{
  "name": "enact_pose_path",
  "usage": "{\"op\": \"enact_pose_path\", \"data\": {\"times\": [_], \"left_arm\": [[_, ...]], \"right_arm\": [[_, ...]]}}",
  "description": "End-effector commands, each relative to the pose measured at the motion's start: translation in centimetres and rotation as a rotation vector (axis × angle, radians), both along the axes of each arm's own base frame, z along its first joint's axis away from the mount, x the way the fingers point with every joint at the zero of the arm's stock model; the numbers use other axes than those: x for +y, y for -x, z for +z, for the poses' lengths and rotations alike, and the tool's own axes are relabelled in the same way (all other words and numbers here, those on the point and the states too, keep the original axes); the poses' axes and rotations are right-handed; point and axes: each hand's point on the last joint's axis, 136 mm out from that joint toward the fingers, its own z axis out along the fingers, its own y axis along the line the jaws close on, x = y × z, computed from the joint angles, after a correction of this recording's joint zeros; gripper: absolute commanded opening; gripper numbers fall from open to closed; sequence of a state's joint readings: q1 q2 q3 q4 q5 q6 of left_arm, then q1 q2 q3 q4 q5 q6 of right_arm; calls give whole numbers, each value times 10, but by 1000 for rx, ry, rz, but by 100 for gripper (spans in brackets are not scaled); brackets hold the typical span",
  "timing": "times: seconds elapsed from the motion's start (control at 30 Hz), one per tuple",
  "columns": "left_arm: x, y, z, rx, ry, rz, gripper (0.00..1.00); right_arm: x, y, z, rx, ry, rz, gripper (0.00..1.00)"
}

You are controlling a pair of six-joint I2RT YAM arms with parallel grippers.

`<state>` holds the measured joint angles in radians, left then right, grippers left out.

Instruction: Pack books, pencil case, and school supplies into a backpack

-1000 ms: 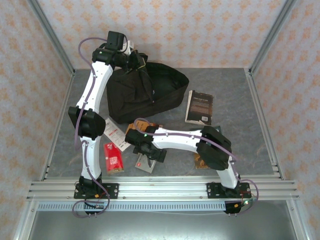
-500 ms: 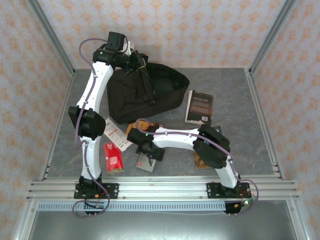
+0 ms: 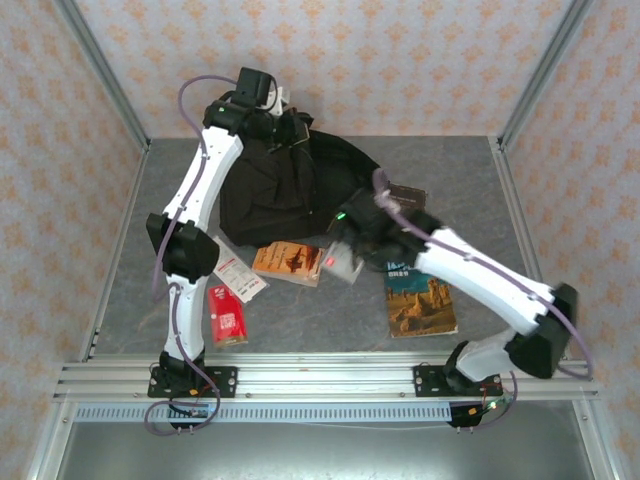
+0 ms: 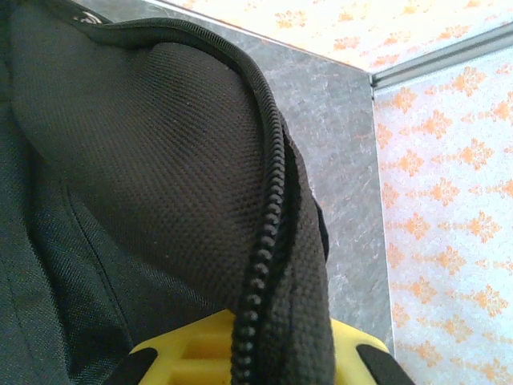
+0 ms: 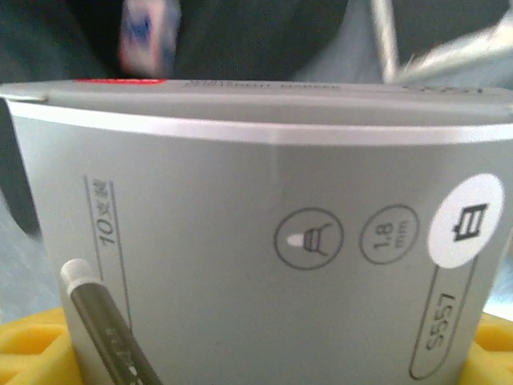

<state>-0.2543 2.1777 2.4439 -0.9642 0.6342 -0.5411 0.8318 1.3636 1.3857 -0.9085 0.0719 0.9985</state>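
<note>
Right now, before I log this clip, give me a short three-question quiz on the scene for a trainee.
1. True or false: the left jaws are shut on the zip edge of the backpack.
2. What do the right jaws hold? A) red packet B) grey flat box C) orange book
3. Name the book lying nearest the right arm's base.
Key: 1 true; 2 B; 3 the desert-rock book.
</note>
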Motion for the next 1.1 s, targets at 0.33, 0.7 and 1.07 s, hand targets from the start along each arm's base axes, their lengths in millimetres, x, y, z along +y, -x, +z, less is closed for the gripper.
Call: {"op": "enact_pose_path", "data": {"times": [0.33,0.7,1.07], "left_arm": [[-20,35,79,-158,87,-99,0],[-17,36,92,-177,111,-73,0],[-3,29,98,-189,130,-43,0]], "right_arm": [[-68,-159,51,-223,121,-179,74],[38,-229,-15,-78,-29,-61,75],[100,-216,-25,13,-338,11,99]]}}
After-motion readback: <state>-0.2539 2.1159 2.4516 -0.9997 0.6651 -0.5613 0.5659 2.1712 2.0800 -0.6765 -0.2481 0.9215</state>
